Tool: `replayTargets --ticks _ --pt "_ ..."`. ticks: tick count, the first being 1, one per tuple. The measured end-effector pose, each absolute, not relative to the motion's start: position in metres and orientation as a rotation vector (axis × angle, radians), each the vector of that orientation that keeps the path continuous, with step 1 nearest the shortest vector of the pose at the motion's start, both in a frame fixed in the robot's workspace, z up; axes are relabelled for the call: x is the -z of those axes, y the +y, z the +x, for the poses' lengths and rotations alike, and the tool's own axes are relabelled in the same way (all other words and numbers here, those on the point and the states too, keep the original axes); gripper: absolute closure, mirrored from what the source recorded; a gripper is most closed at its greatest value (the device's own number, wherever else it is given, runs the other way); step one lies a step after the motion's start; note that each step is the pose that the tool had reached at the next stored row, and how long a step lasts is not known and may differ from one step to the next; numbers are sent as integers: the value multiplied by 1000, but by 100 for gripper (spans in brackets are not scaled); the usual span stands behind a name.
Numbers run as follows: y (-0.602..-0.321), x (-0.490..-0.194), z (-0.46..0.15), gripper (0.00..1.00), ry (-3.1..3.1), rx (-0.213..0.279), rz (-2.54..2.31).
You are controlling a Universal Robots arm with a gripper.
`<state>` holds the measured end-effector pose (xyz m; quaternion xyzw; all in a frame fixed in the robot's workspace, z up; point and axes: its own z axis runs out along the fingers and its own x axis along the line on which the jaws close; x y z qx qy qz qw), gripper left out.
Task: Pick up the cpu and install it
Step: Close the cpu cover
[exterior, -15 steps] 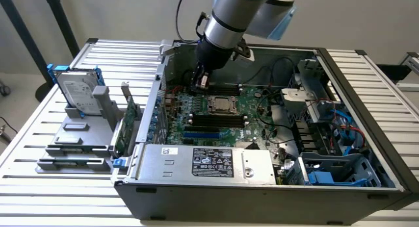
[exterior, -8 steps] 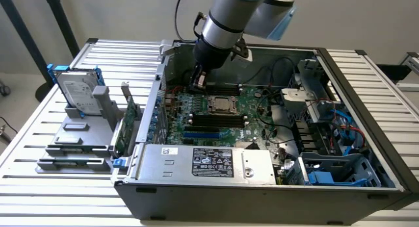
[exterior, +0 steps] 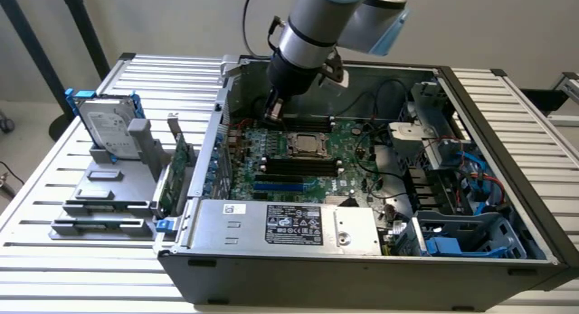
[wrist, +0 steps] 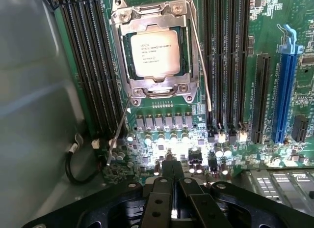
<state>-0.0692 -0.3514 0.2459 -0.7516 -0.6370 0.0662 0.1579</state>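
The cpu (exterior: 308, 143) lies flat in the metal socket frame (wrist: 147, 93) on the green motherboard (exterior: 353, 175) inside the open computer case; its shiny silver top (wrist: 154, 52) carries printed text. My gripper (exterior: 274, 116) hangs over the board just beside the socket, on the exterior view's left and toward the back wall of the case. In the wrist view the black fingers (wrist: 171, 166) are pressed together with nothing between them, above the small capacitors next to the socket. Two thin socket lever rods (wrist: 200, 66) stick out along the frame.
Black memory slots (wrist: 93, 66) flank the socket, and a blue slot (wrist: 284, 90) runs beside them. A power supply (exterior: 285, 226) fills the case front, drive cages and cables (exterior: 452, 165) the right. Outside stand a hard drive in a blue bracket (exterior: 107, 127) and green cards (exterior: 181, 166).
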Motion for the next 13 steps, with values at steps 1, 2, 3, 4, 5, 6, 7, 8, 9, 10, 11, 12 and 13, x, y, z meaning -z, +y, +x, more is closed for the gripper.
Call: replayTargets --ticks 1,2,3,4,5,6,7,8,9,10,11,12,13 --pt "-351 -246 -69 89 -1807 -186 -2161" --pt "-351 -246 -69 89 -1790 -182 -2174" --pt "-351 -245 -69 89 -1773 -179 -2187" --pt "-351 -245 -69 89 -1755 -175 -2201" --pt "-351 -245 -69 89 -1737 -172 -2214" --pt "-351 -245 -69 89 -1719 -168 -2227" --pt "-351 -244 -69 89 -1700 -164 -2241" --pt "-351 -244 -69 89 -1681 -160 -2254" --pt "-351 -244 -69 89 -1663 -156 -2267" --pt "-351 -243 -69 89 -1643 -153 -2280" --pt "-351 -243 -69 89 -1624 -149 -2293" --pt "-351 -242 -69 89 -1604 -145 -2306" --pt "-351 -241 -69 89 -1587 -141 -2317"
